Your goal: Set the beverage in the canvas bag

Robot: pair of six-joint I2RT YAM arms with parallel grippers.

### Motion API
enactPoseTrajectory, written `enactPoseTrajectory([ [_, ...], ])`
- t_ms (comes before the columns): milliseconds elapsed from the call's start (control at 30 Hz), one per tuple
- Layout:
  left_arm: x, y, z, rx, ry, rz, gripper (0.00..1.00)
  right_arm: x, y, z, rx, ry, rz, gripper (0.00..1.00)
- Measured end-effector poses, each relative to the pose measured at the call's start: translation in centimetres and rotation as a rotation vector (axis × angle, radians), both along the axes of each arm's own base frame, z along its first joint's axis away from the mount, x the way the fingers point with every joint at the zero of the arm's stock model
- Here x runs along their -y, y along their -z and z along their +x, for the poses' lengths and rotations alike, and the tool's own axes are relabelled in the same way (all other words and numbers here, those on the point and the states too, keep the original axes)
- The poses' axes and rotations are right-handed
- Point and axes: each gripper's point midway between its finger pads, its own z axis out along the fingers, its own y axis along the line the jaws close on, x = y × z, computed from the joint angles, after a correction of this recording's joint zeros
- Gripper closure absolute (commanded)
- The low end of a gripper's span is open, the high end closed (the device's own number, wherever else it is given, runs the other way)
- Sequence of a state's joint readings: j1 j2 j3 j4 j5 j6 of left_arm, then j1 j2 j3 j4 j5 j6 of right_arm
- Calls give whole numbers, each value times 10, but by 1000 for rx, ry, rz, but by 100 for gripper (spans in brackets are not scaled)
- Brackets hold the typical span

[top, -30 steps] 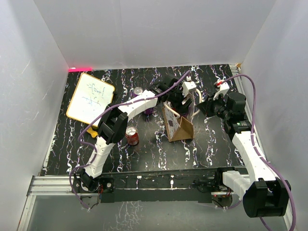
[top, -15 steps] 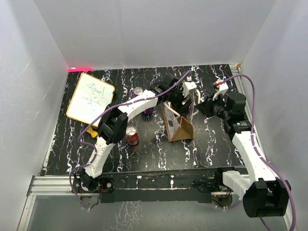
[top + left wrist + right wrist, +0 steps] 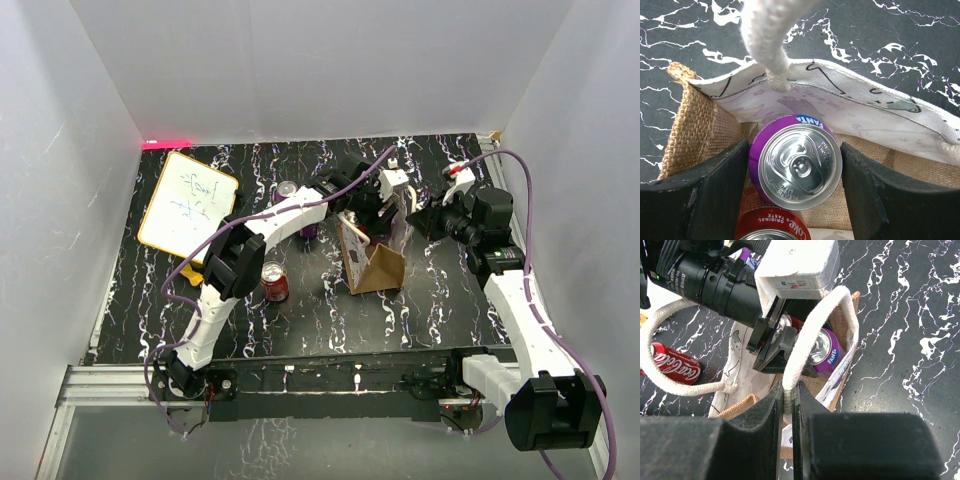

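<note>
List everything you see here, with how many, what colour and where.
canvas bag: one, tan with cream handles, mid-table, open
purple Fanta can: one, upright inside the bag
Coke can in the bag: one, red, beside the Fanta
Coke can on the table: one, red, left of the bag
another can: one, silver top, colour unclear, beyond the left arm
whiteboard: one, white with scribbles, left side of the table
table: one, black with white marbling
left gripper: one, black, fingers against both sides of the Fanta can
right gripper: one, black, shut on one cream bag handle
</note>
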State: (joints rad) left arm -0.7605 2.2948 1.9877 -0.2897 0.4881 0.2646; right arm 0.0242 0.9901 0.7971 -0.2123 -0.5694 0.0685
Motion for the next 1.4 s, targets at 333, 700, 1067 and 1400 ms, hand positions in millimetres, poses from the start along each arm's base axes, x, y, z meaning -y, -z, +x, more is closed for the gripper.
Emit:
enactPoseTrajectory([
  [333,-1,-2,-2,-11,-7,0,100,1,-7,4,-4,-4,-17,92],
  [700,-3,-3,-6,-35,-7,5,100,4,-13,5,10,-4,-49,92],
  [1067,-7,-6,-10,-111,-53,12,100,8,-5,4,39,-18,-110,92],
  [1400,-6,-4,-8,-202,-170,6,100,12,20,-7,61,-57,-192,92],
])
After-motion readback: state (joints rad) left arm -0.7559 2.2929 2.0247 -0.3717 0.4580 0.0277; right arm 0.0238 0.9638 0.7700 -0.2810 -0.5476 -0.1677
